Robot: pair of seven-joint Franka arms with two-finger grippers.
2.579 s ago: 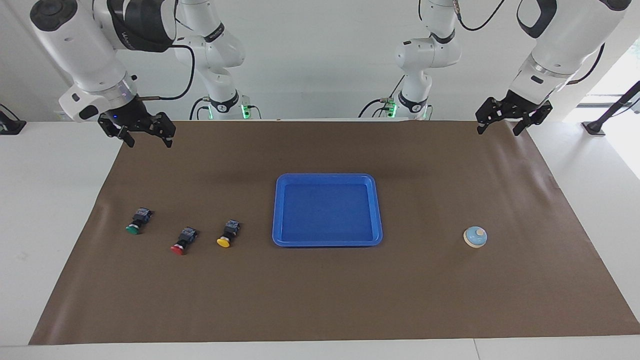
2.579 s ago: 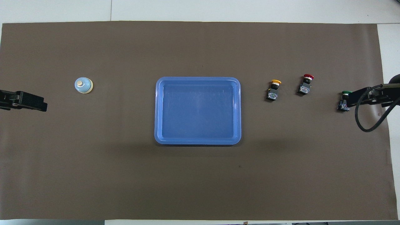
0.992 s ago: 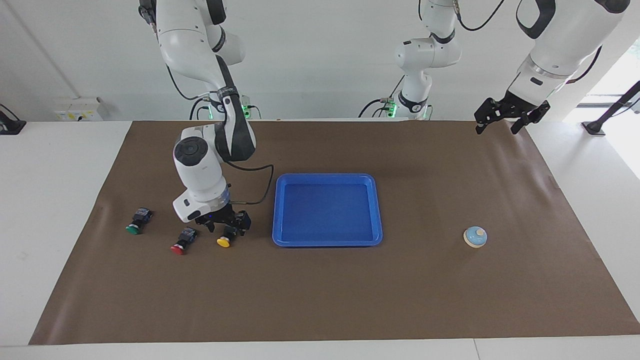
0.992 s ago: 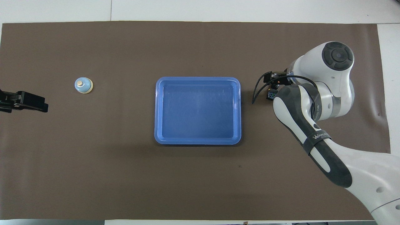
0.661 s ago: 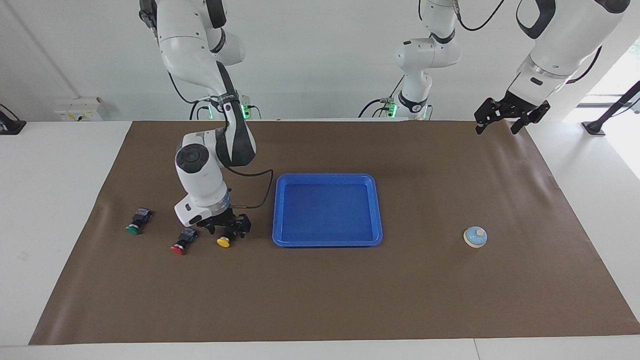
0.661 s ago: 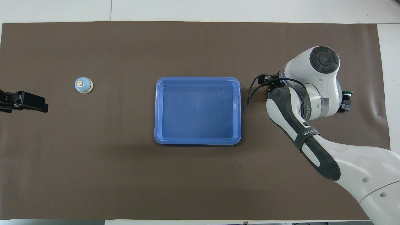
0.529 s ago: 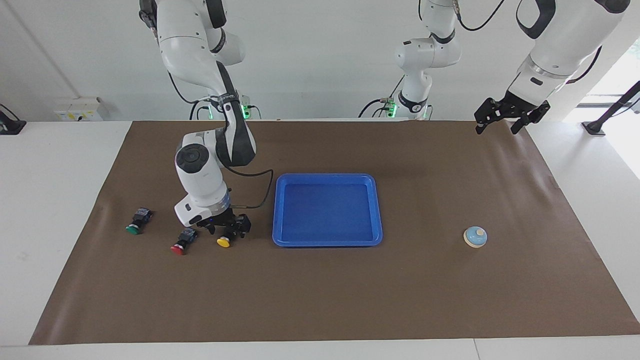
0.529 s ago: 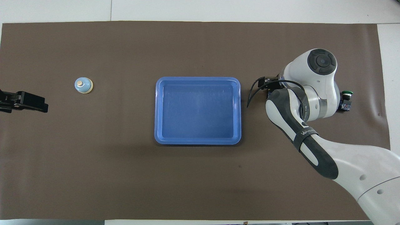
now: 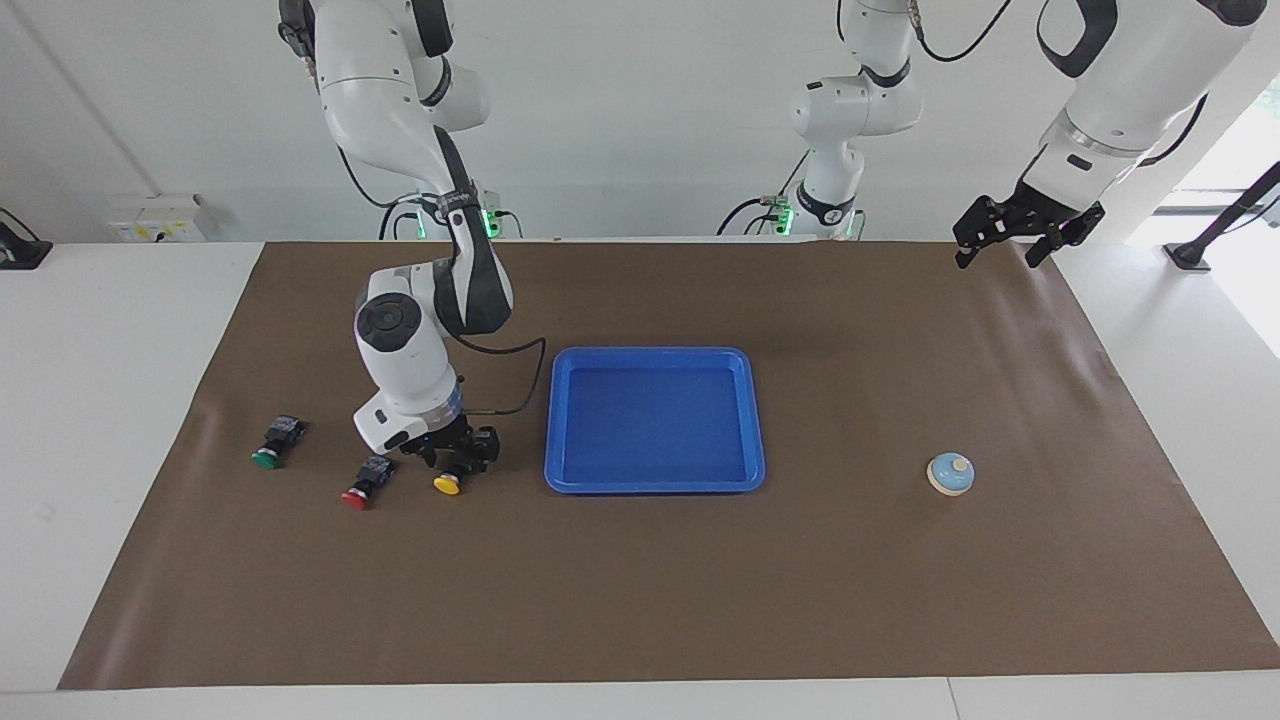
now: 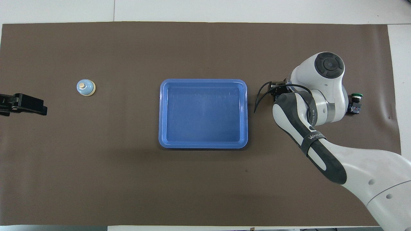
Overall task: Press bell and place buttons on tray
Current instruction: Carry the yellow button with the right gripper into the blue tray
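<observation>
Right gripper down at yellow button, lower left of facing frame, jaws closing around its black body. Red button just beside, green button further toward frame's left edge. Tray at frame centre, nothing in it. Bell lower right on surface. Left gripper waits upper right in air, jaws spread, holding nothing.

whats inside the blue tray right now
Nothing: the blue tray shows only its bare floor in both views. No part of it is covered, and all three buttons are on the mat outside it.
</observation>
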